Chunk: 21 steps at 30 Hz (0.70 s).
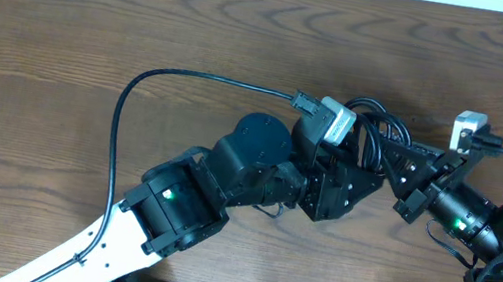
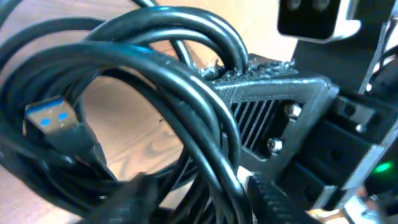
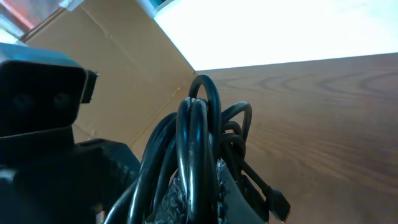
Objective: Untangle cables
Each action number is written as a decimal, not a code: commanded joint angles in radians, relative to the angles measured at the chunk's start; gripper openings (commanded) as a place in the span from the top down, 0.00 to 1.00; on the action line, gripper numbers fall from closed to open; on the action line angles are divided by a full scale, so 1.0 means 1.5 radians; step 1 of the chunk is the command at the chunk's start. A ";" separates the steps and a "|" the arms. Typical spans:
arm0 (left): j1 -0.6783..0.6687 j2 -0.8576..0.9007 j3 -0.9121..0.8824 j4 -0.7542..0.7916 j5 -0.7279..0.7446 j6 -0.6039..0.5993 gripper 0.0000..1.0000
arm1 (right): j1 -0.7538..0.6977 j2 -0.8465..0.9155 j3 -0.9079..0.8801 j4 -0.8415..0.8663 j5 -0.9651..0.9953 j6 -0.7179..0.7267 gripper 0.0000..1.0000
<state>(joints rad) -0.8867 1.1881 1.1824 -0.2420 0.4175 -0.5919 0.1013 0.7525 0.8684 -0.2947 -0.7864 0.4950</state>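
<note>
Evidently the right end effector (image 3: 198,191) is clamping down on the cables (image 3: 199,124), its jaws sitting together with the loops standing up out of them like a fan. One of its fingers (image 2: 267,118), a matte black printed wedge with a ribbed pad and a rough top edge, is showing close in the left wrist view, with several strands crossing over it. The left end effector (image 1: 357,166) is sitting right against the same bundle from the other side. Its own fingers are not showing clearly, but they are apart; I cannot tell whether they are gripping any strand.

The bundle is sitting between the two arms, toward the far middle of the surface (image 1: 150,14). It is lying directly ahead of the left end effector and filling that camera. The loops are running roughly across the line between the arms. So the coming move is, I am judging, turning on the left arm taking one strand and drawing it away from the right arm's hold.

The cords are looking round, glossy and springy. A blue-tipped plug (image 2: 53,118) is lying to the left of the loops, and a plain black plug (image 3: 278,203) is dangling low above the dark wood grain.
</note>
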 commanded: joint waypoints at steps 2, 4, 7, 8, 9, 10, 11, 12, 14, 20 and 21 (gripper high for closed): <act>-0.002 0.004 0.009 0.003 0.006 -0.006 0.72 | -0.001 -0.004 0.001 -0.001 -0.019 -0.023 0.99; -0.002 0.004 0.009 0.003 0.006 -0.006 0.73 | -0.002 -0.004 0.001 -0.004 -0.018 -0.038 0.99; -0.002 0.004 0.009 0.003 0.006 -0.006 0.80 | -0.002 -0.004 0.001 -0.006 -0.018 -0.044 0.99; -0.002 0.004 0.009 0.003 0.006 -0.006 0.87 | -0.002 -0.004 0.001 -0.007 -0.018 -0.045 0.99; -0.002 0.004 0.009 0.003 0.006 -0.006 0.92 | -0.002 -0.004 0.001 -0.009 -0.016 -0.045 0.99; -0.002 0.004 0.009 0.001 0.006 -0.006 0.93 | -0.002 -0.004 0.001 -0.011 -0.011 -0.051 0.99; -0.002 0.004 0.009 -0.001 0.006 -0.005 0.92 | -0.002 -0.004 0.001 -0.015 -0.003 -0.060 0.99; -0.002 0.004 0.009 -0.002 0.006 -0.005 0.93 | -0.002 -0.004 0.001 -0.022 0.008 -0.065 0.99; -0.002 0.003 0.009 -0.002 0.006 0.000 0.93 | -0.002 -0.004 0.001 -0.040 0.037 -0.067 0.99; 0.000 -0.032 0.009 -0.019 0.006 0.136 0.93 | -0.003 -0.004 0.001 -0.097 0.092 -0.110 0.99; 0.000 -0.040 0.009 -0.022 0.006 0.162 0.93 | -0.003 -0.004 0.001 -0.106 0.104 -0.113 0.99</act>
<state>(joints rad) -0.8875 1.1870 1.1824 -0.2852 0.4168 -0.4938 0.1013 0.7502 0.8684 -0.4305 -0.7200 0.3794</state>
